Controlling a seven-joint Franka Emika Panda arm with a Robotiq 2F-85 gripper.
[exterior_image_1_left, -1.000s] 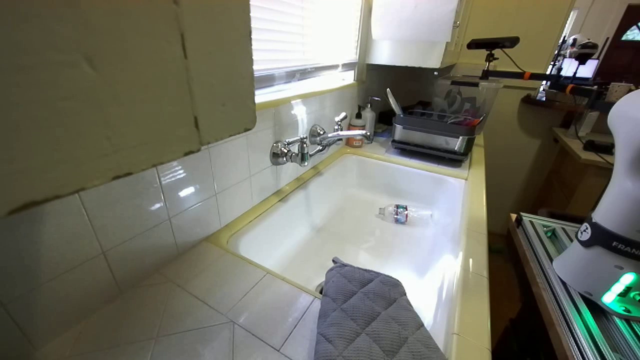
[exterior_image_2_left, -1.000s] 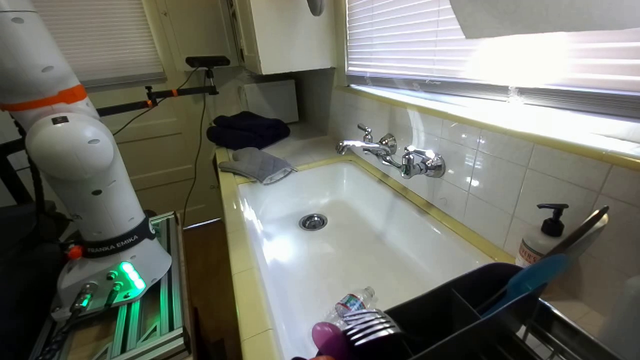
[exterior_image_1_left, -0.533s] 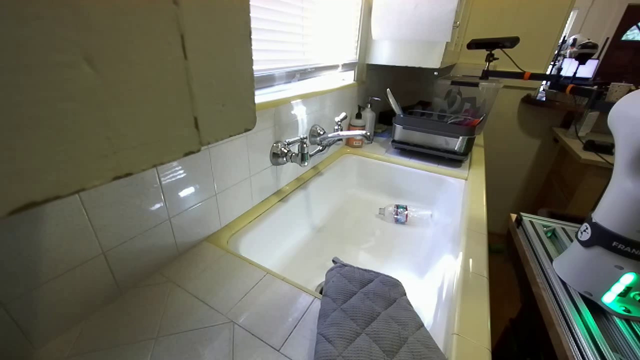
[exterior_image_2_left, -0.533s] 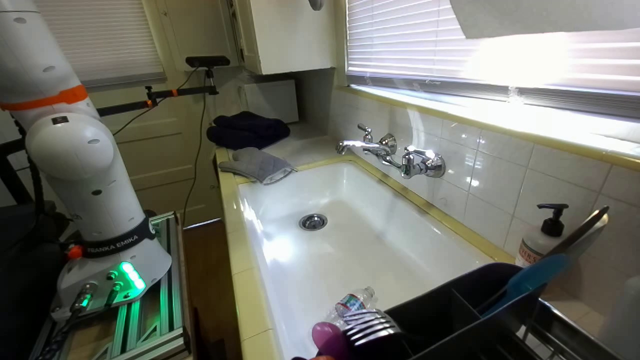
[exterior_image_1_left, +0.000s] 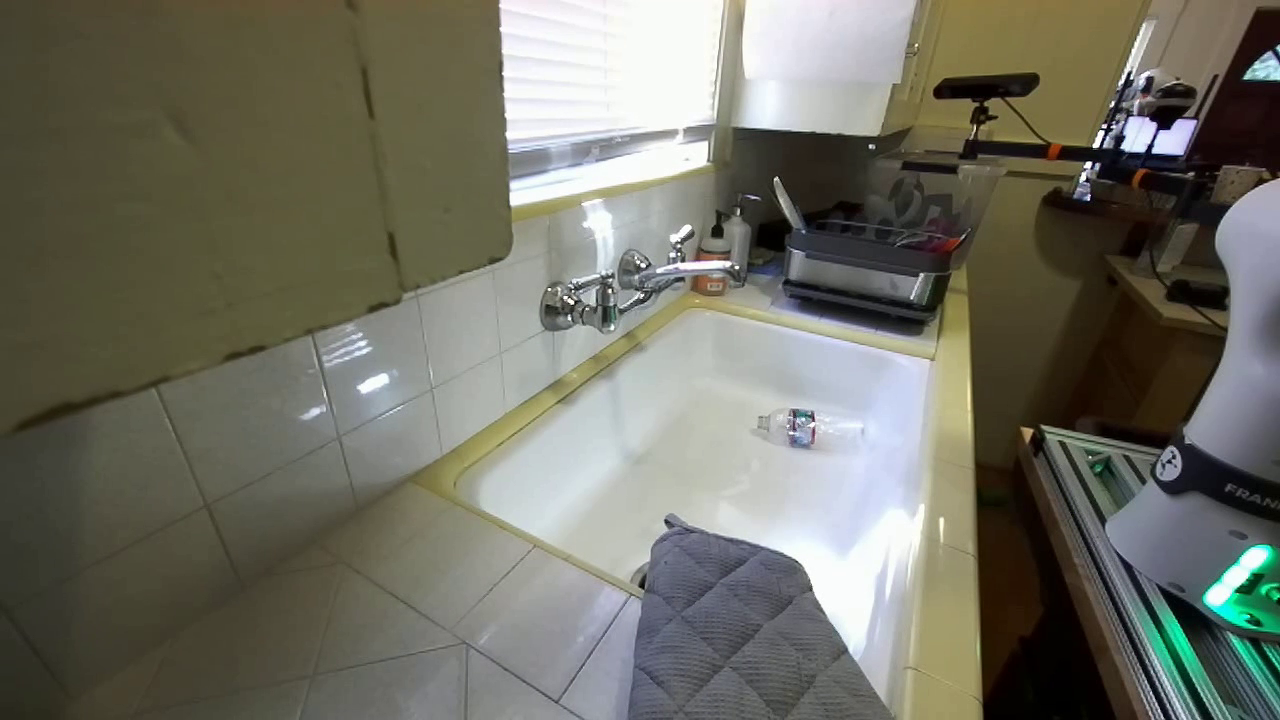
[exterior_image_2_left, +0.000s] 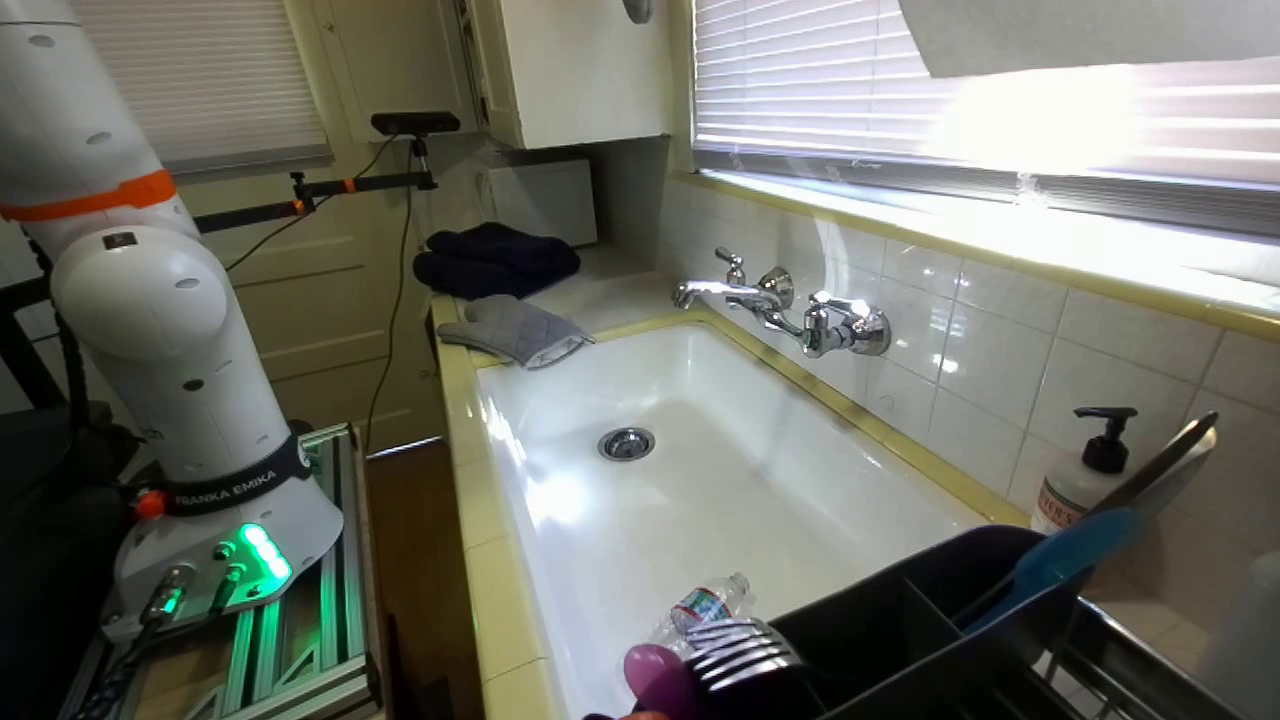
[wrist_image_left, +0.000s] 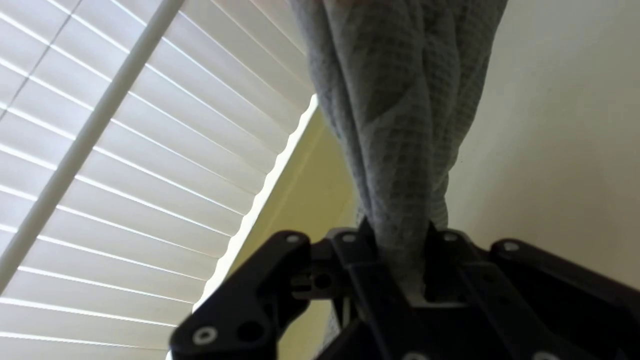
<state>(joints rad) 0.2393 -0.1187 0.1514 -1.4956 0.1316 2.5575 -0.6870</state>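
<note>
Grey cloth (wrist_image_left: 395, 125) is pinched between the gripper's (wrist_image_left: 402, 240) fingers, beside the window blinds (wrist_image_left: 150, 225) in the wrist view; holding it up seems the step, and the next move calls for a firm grip. Both exterior views show a sink (exterior_image_2_left: 770, 510) below the blinds.

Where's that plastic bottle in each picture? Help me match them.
In an exterior view, the plastic bottle lies right of centre.
In an exterior view, the plastic bottle is low, just right of centre.
Wrist view: not in it; grey cloth fills the upper middle.
Shared landmark: the chrome faucet, in both exterior views.
</note>
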